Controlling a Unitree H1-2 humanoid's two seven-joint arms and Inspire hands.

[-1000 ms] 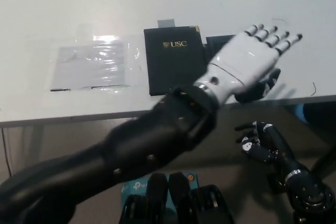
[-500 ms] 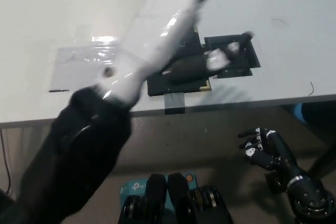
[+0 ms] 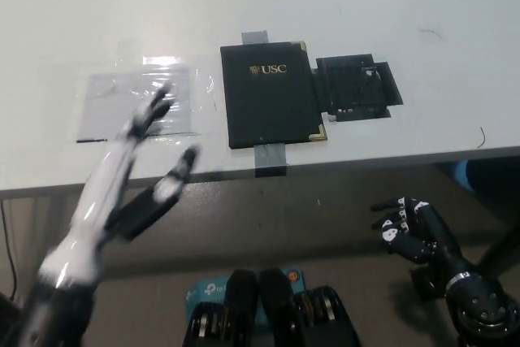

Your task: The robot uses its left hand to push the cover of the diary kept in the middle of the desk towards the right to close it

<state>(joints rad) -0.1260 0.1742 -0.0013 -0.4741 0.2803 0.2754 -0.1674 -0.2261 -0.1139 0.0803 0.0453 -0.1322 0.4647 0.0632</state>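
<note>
The dark diary lies closed in the middle of the white desk, its cover showing gold "USC" lettering and gold corners. Grey tape strips stick out at its far and near edges. My white left hand hangs blurred at the lower left over the desk's front edge, well left of the diary, fingers spread and holding nothing. My black right hand rests below the desk edge at the lower right, fingers loosely curled around nothing.
A clear plastic sheet lies flat on the desk left of the diary. A black flat piece lies just right of the diary. A teal box sits on the floor below.
My left arm has swung back from over the diary and desk to the lower left. The diary is uncovered and lies closed. The right hand stays put.
</note>
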